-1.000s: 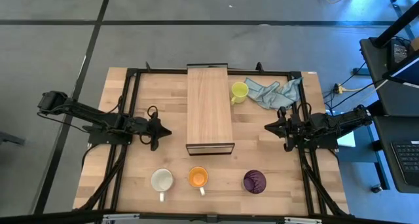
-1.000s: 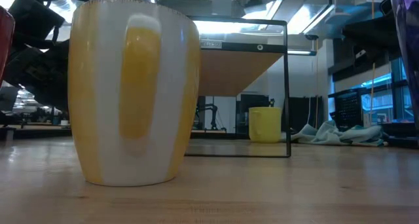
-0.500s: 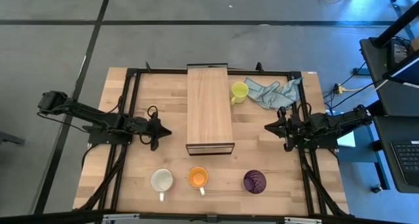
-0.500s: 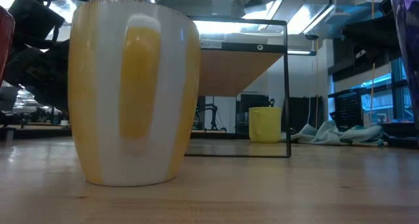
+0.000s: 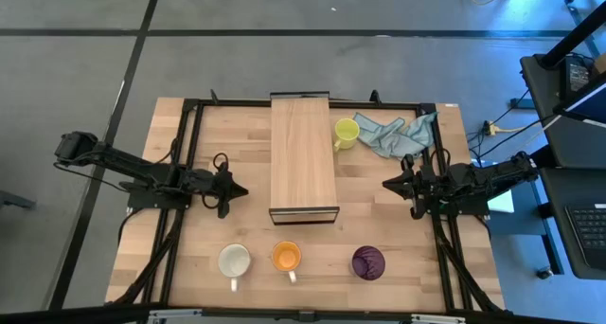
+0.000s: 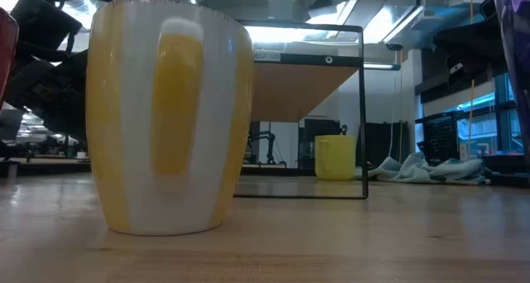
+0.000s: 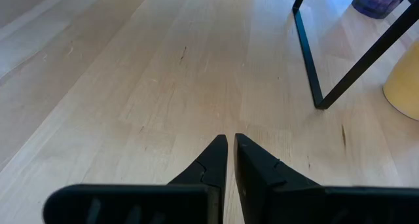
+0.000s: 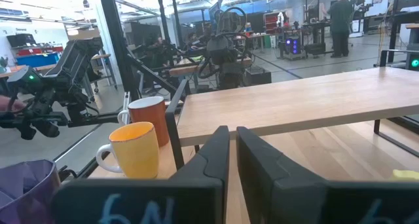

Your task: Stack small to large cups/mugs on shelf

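Wood shelf (image 5: 303,154) bare | we see three mugs in a row past its framed end, yellow mug (image 5: 346,132) beside it | both grippers' fingers together | left gripper (image 5: 239,189) nearer white mug (image 5: 234,261)

A wooden table (image 5: 189,267) fills mid-frame. On it: a long shelf (image 5: 303,153) at centre, a yellow mug (image 5: 346,132) beside a blue-grey cloth (image 5: 393,135) (upper right), and white (image 5: 234,261), orange (image 5: 287,258) and purple (image 5: 368,262) mugs along the bottom.

high: I look straight down on whole counter (image 5: 189,267) | low: counter-level, hard against orange mug (image 6: 170,117) | both share shelf (image 5: 303,158)
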